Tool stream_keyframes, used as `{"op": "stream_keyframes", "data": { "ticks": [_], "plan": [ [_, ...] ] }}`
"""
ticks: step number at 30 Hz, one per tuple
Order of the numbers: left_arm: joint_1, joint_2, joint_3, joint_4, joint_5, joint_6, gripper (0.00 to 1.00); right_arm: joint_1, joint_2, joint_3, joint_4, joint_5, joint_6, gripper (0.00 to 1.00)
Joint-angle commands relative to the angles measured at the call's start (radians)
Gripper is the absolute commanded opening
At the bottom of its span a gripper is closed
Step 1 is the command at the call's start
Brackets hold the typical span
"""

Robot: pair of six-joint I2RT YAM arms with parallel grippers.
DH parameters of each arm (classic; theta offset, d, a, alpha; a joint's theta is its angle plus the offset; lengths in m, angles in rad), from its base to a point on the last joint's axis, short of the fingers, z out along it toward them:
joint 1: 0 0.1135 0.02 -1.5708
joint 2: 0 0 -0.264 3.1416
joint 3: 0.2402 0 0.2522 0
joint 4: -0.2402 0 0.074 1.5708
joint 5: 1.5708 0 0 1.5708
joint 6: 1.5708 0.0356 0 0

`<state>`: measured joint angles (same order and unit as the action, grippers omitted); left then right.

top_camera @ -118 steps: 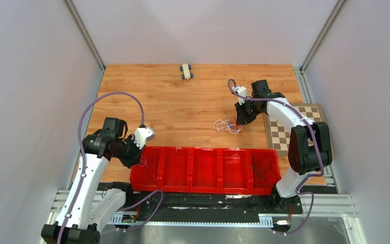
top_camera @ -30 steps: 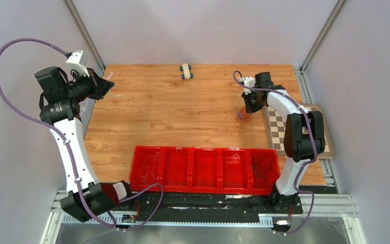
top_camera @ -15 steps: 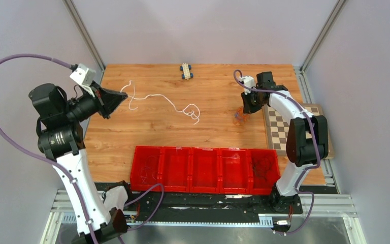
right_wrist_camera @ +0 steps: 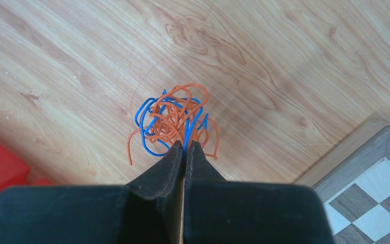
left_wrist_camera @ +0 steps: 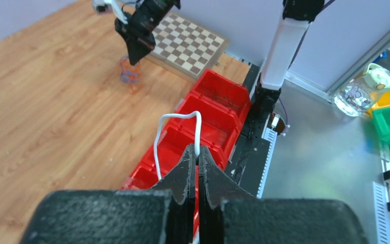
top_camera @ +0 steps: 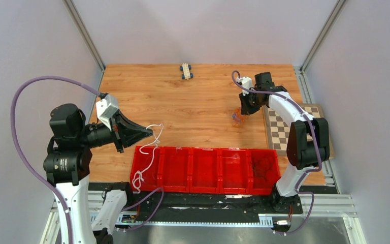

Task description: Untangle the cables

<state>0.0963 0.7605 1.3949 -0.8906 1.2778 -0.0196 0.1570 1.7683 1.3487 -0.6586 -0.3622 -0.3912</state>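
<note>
At the front-left of the wooden table [top_camera: 183, 101], the left gripper [top_camera: 150, 131] pinched a white cable [left_wrist_camera: 155, 145], while the right gripper [right_wrist_camera: 184, 147] was clamped on an orange-and-blue tangle [right_wrist_camera: 175, 117].

From the left jaws, pressed tight on the strand, the white cable looped upward, then hung down over the leftmost compartment of the red bin row [top_camera: 208, 150]. The right jaws, closed on strands at the knot's near edge, held the tangle low over the wood, just beside the chessboard [top_camera: 279, 134]. Whether it touched the surface could not be told.
</note>
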Motion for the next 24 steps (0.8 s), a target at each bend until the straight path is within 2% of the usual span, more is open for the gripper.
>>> {"op": "stream_keyframes", "data": {
  "ticks": [1,8,18,24],
  "plan": [
    [-0.016,-0.003,-0.026,-0.240,-0.034,0.214,0.00,0.007,-0.062,-0.016,0.000,-0.024,-0.010,0.00],
    [-0.017,0.006,0.059,-0.285,-0.041,0.237,0.00,0.008,-0.076,-0.035,0.001,-0.026,-0.014,0.00],
    [-0.024,0.047,0.059,-0.147,-0.004,0.138,0.00,0.007,-0.062,-0.029,0.000,-0.026,-0.018,0.00],
    [-0.108,0.066,-0.036,-0.214,-0.103,0.266,0.00,0.008,-0.042,-0.016,0.000,-0.030,-0.012,0.00]
  ]
}}
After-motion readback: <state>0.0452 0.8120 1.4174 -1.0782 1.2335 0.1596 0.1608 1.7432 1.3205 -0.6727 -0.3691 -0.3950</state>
